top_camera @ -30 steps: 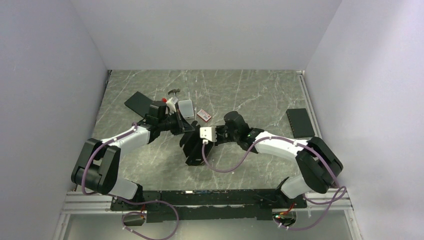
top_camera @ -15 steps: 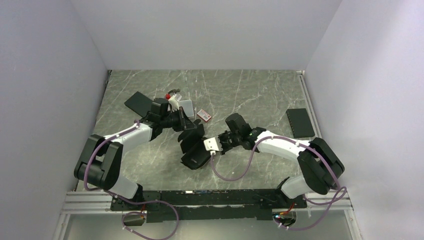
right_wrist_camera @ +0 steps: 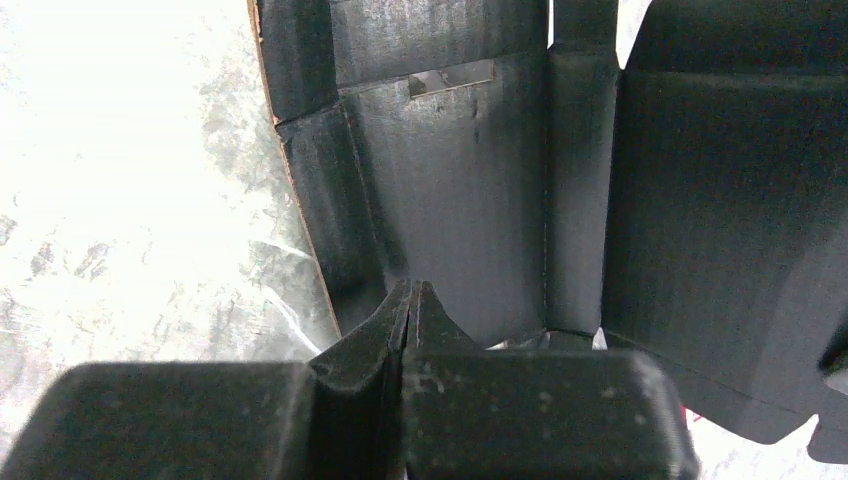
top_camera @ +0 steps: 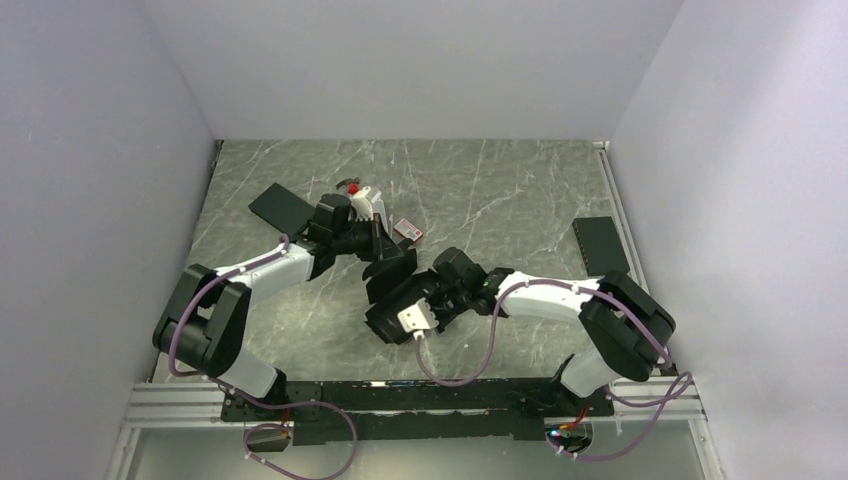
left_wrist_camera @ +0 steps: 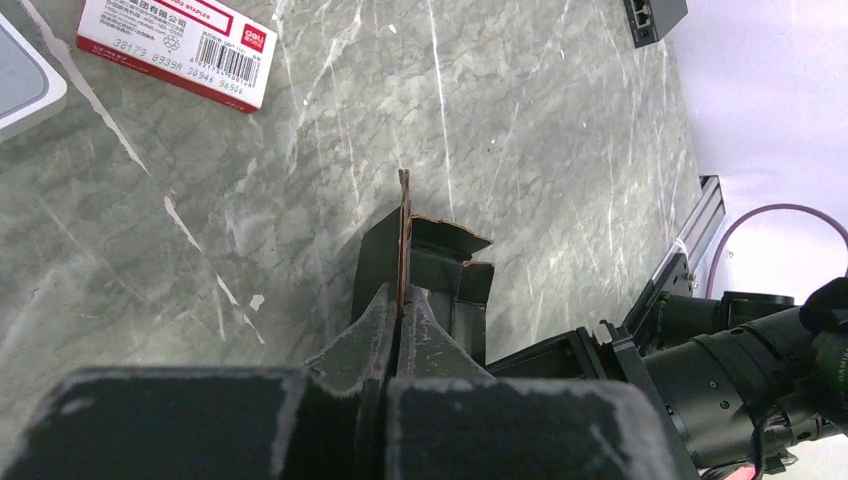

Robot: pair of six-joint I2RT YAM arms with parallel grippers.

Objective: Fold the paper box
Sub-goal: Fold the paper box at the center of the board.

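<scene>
**Paper box**: matte black die-cut cardboard, partly folded. Found mid-bench between the two arms, nearer the front edge than the back wall. Gripped at two places, far end and near side. Viewed from the right wrist as broad creased panels and side flaps spread open, with raw brown card showing along one cut margin. Viewed from the left wrist edge-on, with one thin panel upright and folded flaps just behind it. Could not be told whether lifted or touching the bench.

**Left jaws**: pressed together on the upright edge at the far end of the paper box, with nothing between them but the thickness of the card.

**Right jaws**: pressed together on a panel edge at the near side of the paper box, close beside a crease.

**Bench**: grey-green, marbled with pale veins.

**Black slab**: plain, flat, at far left beyond the left arm, apart from the paper box.

**Second black slab**: plain, flat, against the right edge, well apart from everything else.

**Red-and-white packet**: barcode face up, just beyond the paper box, not touching it.

**Silver-grey case**: only a corner in the left wrist view, near the packet.
</scene>
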